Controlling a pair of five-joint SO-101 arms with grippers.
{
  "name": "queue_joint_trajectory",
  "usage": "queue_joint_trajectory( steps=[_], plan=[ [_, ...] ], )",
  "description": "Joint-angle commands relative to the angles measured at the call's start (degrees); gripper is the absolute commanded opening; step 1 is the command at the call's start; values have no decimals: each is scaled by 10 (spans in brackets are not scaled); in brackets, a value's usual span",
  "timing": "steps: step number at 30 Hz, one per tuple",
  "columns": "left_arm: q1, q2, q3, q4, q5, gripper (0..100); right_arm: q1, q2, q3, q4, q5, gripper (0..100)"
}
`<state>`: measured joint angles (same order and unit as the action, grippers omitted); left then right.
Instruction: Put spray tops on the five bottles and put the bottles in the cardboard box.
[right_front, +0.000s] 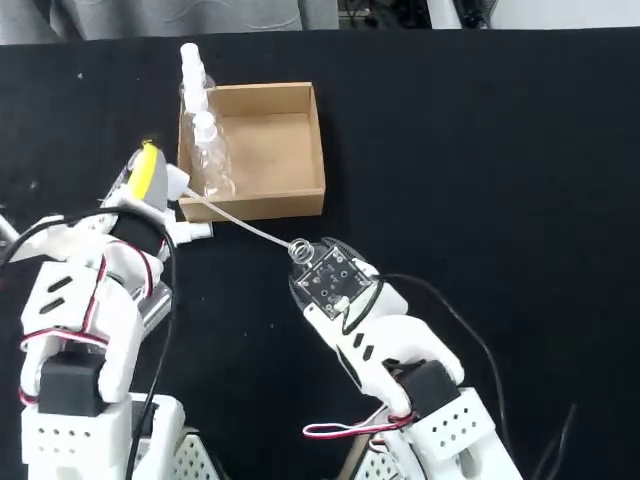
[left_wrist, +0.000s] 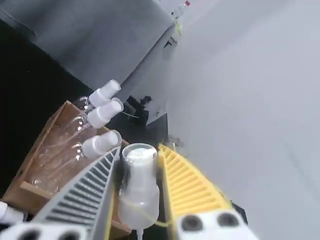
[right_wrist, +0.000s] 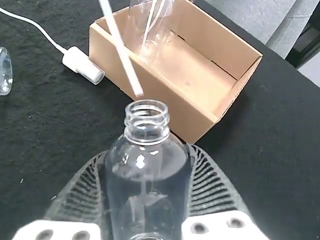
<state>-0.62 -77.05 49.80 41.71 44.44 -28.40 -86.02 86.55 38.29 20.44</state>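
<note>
pinching a spray top (left_wrist: 136, 185), your left gripper (left_wrist: 139, 152) sits beside the cardboard box (right_front: 290, 205). the top's dip tube (right_front: 245, 228) slants to the open bottle (right_wrist: 146, 165) clamped in your right gripper (right_wrist: 148, 155). the tip looks just short of the neck, hard to tell. three capped bottles (left_wrist: 100, 117) sit in the box. a spare spray top (right_wrist: 82, 65) lies on the table (right_front: 500, 150).

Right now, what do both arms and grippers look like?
The left arm and right arm are white printed shells over black servo blocks, with perforated white bases and red, white and black cable loops. The left gripper has one grey ribbed finger and one yellow. The right gripper has two dark grey ribbed fingers, with a black square circuit board behind them.
</note>
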Motion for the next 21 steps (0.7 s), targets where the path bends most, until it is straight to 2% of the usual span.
queue_joint_trajectory(
  steps=[1, 13, 17, 21],
  plan=[
    [58, -14, 11, -3, -18, 28, -11, -20, -7, -22, 3, 11],
    [65, -15, 7, -12, -29, 28, -11, -20, -7, -21, 5, 11],
    [13, -15, -11, -40, -25, 28, -11, -20, -6, -21, 5, 11],
    [0, -11, 1, -54, -27, 28, -12, -20, -6, -21, 5, 11]
  ],
)
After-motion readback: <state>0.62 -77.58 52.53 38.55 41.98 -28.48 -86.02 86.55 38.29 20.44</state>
